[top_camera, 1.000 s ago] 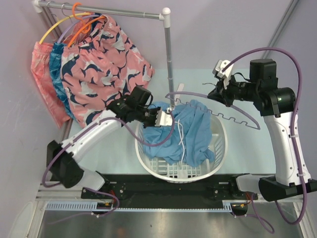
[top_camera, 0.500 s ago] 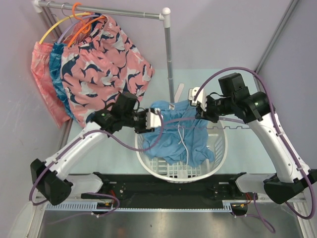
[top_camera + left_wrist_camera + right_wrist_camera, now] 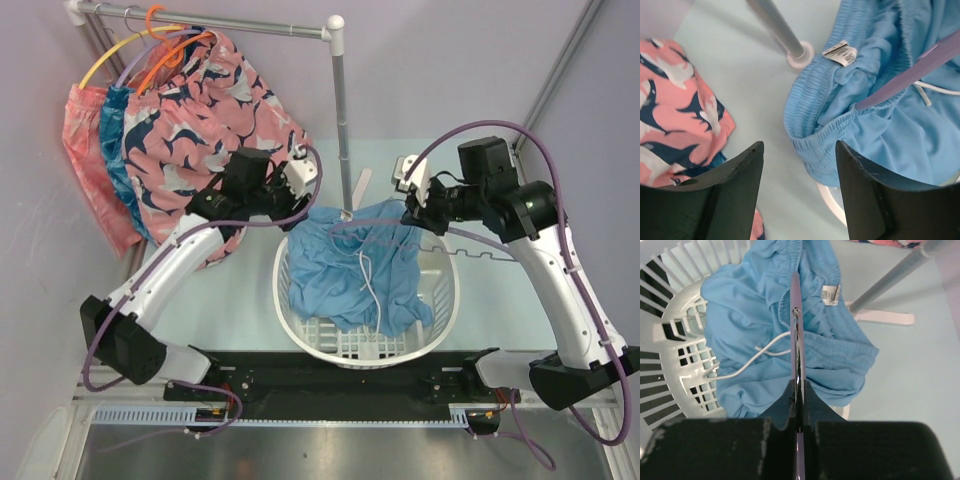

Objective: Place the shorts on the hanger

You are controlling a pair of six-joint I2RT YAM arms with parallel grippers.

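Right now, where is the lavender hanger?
Top view, right of centre: the hanger is clamped in the right gripper, its arm inside the shorts waistband, over the basket.

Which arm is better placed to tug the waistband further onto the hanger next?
Left, probably: the left gripper is open and empty beside the shorts' waistband; the right gripper is shut on the hanger.

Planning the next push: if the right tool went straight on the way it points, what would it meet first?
Most likely the shorts heaped over the basket: the hanger that the right tool grips lies across them. Depth is unclear.
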